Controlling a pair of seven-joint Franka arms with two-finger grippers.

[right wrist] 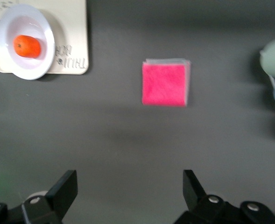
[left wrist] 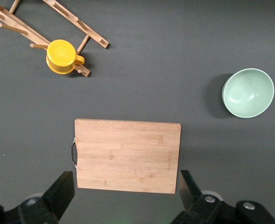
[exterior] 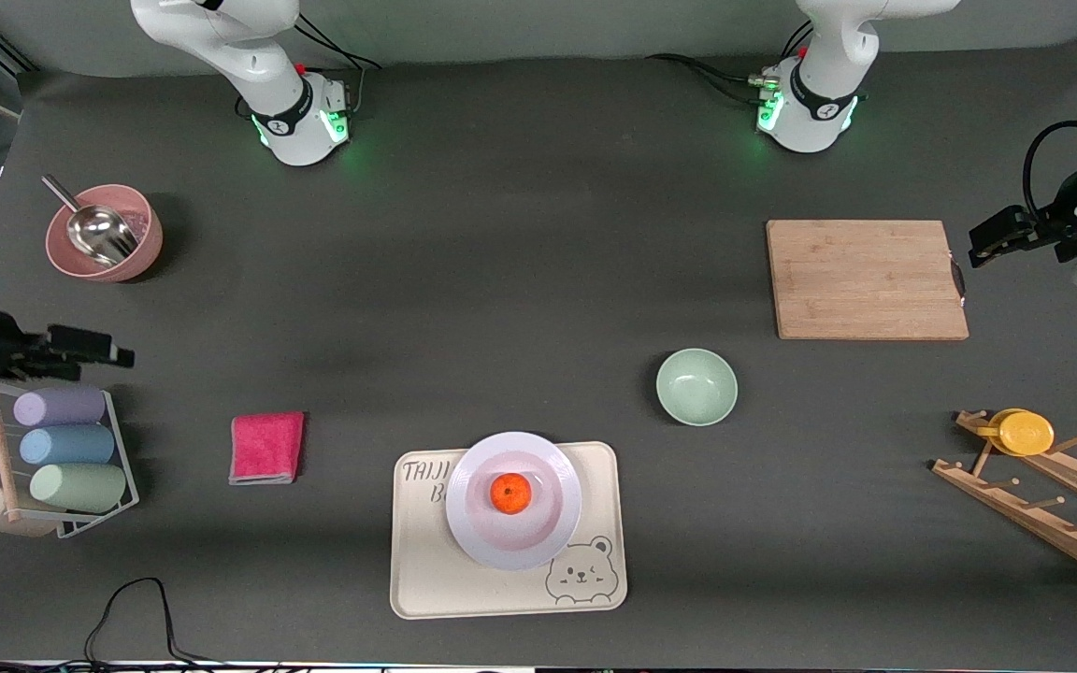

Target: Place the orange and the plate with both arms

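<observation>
On the cream bear tray (exterior: 426, 579), close to the desk (exterior: 520, 280) edge nearest the front camera, the plate (exterior: 513, 544) is sitting with the orange (exterior: 510, 493) resting at its centre. Both task pieces look placed, so I judge the job is essentially done and the arms only need to be staying clear. A pink cloth (exterior: 266, 448) is lying beside the tray toward the right arm's end, a green bowl (exterior: 696, 386) toward the left arm's end. The right pincer (exterior: 118, 355) is moving high above the desk beside the rack of pastel cups (exterior: 71, 447), fingers spread wide and empty. The left pincer (exterior: 976, 254) is hanging just off the cutting board (exterior: 866, 279), equally wide and empty. Bare desk is lying open across the middle.
</observation>
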